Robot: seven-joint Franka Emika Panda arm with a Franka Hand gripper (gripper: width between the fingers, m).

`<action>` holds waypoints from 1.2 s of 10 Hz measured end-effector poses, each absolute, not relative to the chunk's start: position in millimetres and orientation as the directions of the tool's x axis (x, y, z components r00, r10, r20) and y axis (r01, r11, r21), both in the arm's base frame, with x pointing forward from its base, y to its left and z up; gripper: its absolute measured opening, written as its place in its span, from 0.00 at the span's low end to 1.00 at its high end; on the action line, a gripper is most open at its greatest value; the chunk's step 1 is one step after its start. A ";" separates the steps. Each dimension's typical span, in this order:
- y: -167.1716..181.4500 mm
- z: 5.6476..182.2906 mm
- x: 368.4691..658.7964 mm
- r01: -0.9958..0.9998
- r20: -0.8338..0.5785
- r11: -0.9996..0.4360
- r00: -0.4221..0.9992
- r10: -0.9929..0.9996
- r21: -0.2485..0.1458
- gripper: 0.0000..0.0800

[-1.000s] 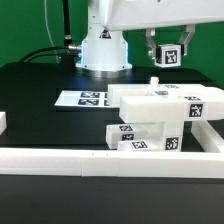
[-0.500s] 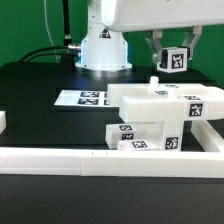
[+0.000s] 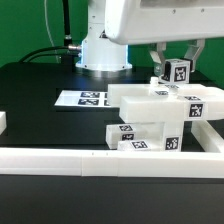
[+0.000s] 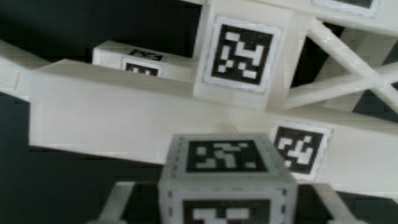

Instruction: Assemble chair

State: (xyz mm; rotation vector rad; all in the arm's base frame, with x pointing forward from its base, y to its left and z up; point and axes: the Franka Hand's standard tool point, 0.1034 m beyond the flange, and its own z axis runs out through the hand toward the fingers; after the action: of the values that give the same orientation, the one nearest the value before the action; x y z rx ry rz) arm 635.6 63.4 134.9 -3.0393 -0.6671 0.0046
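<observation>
Gripper (image 3: 177, 60) clamped on small block, tagged cube btw fingers, part-built chair (image 3: 160, 110) just below it, contact unclear, marker board (image 3: 84, 98) farther off on table, rail (image 3: 90, 160) past chair.

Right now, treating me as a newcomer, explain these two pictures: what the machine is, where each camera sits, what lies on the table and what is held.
The white machine is a robot arm with a two-finger gripper. One picture comes from a camera standing off the arm; the other from a camera on its wrist, looking past the gripper. On the black table stands a partly built chair of white blocky parts with black-and-white square tags; the wrist view shows its X-braced frame close up. The flat sheet of tags beside it is the marker board. A long white border rail runs along the front. The gripper is shut on a tagged white cube, probably a chair nut, held above the chair.
</observation>
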 end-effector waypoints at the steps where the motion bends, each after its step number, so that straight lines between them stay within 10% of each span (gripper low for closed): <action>1: 65.5 134.7 636.6 0.424 0.010 -0.905 0.905 0.424 -0.024 0.36; 12: 63.7 117.8 633.5 0.421 0.011 -0.907 0.907 0.421 -0.015 0.36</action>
State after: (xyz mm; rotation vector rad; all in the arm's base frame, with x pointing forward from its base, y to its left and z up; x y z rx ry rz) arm 633.5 63.7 117.8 -3.0513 -0.6732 -0.0114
